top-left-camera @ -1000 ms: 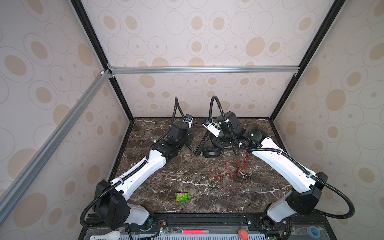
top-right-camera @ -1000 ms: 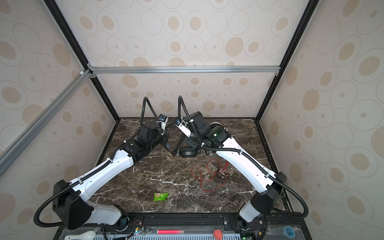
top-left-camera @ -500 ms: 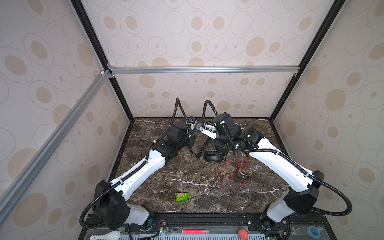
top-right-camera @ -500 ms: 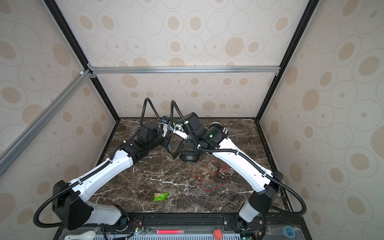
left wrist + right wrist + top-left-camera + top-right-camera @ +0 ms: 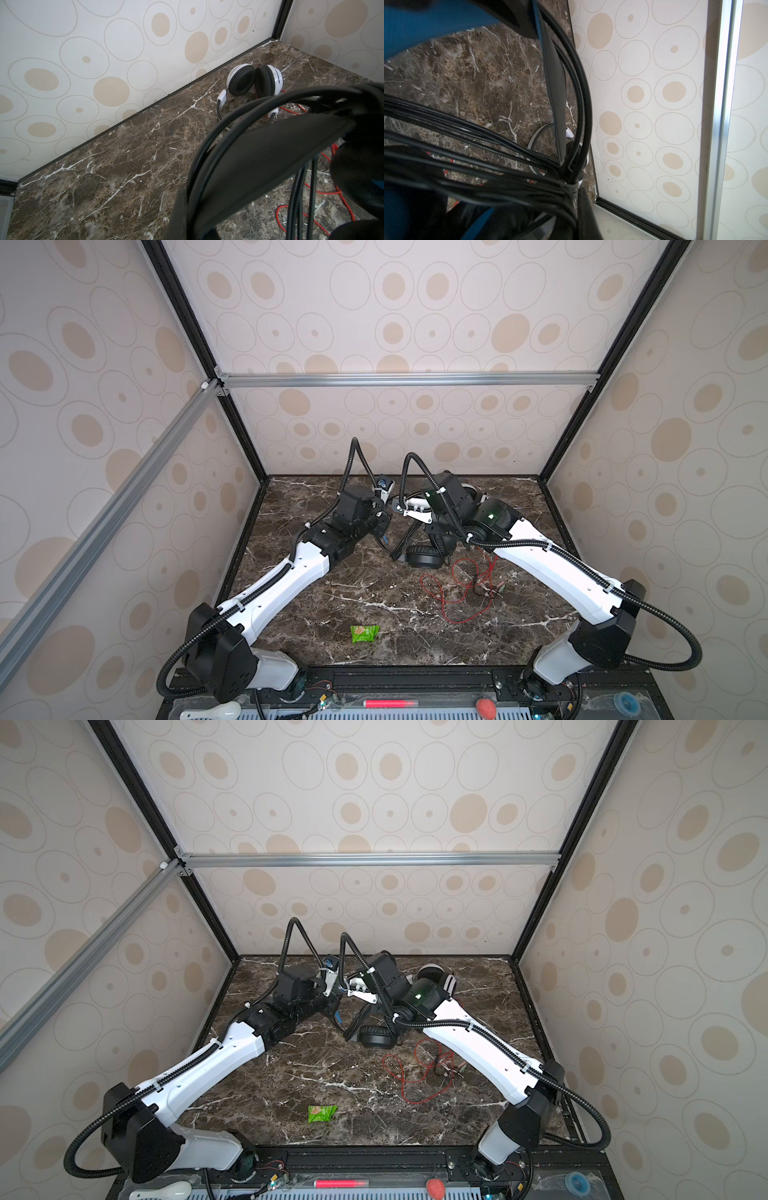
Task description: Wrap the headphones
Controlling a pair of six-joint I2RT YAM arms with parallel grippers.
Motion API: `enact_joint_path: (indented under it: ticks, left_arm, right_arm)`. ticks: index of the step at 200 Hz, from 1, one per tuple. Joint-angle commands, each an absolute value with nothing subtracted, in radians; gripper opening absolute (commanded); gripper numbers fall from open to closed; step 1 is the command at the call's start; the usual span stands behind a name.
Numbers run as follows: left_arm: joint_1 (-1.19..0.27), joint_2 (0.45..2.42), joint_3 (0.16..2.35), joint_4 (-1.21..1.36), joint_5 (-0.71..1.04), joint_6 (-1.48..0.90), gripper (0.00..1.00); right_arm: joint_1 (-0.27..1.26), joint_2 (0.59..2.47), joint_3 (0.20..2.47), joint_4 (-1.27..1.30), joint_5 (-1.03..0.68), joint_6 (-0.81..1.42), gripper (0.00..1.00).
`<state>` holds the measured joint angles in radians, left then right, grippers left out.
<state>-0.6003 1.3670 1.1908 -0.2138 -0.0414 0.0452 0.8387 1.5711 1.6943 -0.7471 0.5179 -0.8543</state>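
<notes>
The left arm [image 5: 286, 585] and the right arm [image 5: 552, 568] look alike. Each one has a long white shell with some small dark dots on it, and black housings at the joints and at the base. A black ribbed hose [image 5: 660, 659] runs along each arm, fixed with small white cable ties [image 5: 468, 536]. A small green light [image 5: 491, 515] shines on a round black joint of the right arm. The right gripper [image 5: 400, 509] has black and blue fingers [image 5: 417, 503]. Both bases sit on a black rail [image 5: 415, 676].
</notes>
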Motion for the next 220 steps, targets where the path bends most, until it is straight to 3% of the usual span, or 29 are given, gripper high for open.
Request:
enact_joint_path:
  ticks: [1,98,181,220]
  left_arm:
    - [-0.606,1.312,1.180,-0.281,0.022,0.101,0.00]
    - [-0.606,1.298,1.199,-0.293,0.052,0.106,0.00]
    - [-0.606,1.311,1.224,-0.306,0.067,0.123,0.00]
    - [-0.606,1.315,1.238,-0.311,0.081,0.128,0.00]
  right_arm:
    - [0.813,1.519,1.681,-0.650,0.650,-0.908,0.00]
    - [0.780,1.478,1.594,-0.713,0.567,-0.662,0.03]
    - [0.773,1.437,1.476,-0.753,0.590,-0.744,0.08]
    - [0.742,1.432,1.459,-0.754,0.562,-0.712,0.20]
